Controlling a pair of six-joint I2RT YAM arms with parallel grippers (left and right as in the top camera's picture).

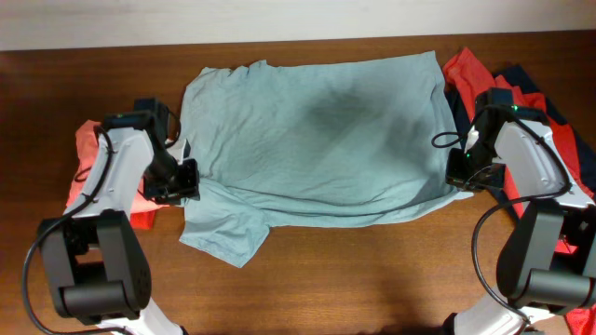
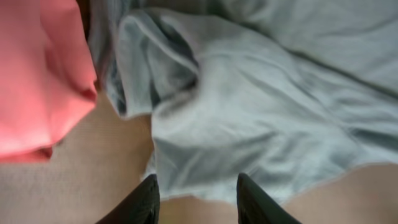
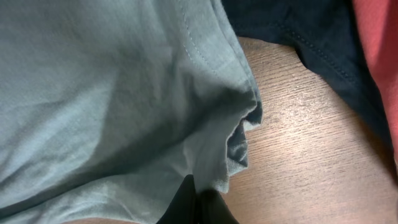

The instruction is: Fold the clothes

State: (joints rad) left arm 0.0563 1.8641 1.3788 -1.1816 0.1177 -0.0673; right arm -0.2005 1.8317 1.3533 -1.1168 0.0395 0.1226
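Overhead, a pale grey-blue T-shirt (image 1: 307,130) lies spread flat mid-table (image 1: 372,270) for folding; left wrist view, the left end effector (image 2: 198,179) stands spread over its left edge; right wrist view, the right end effector (image 3: 198,206) pinches its right hem, likely to hold it taut.

This looks like a robotics lab or test station, not a home. A left robot arm (image 1: 98,200) and a right robot arm (image 1: 535,177), with black cables (image 1: 476,249), stand at a dark wooden table (image 1: 372,270) set against a plain pale wall (image 1: 279,19). T-shirts lie on it as working material: a pale grey-blue T-shirt (image 1: 317,130), a coral-orange T-shirt (image 1: 86,140) and a navy T-shirt (image 3: 292,25).
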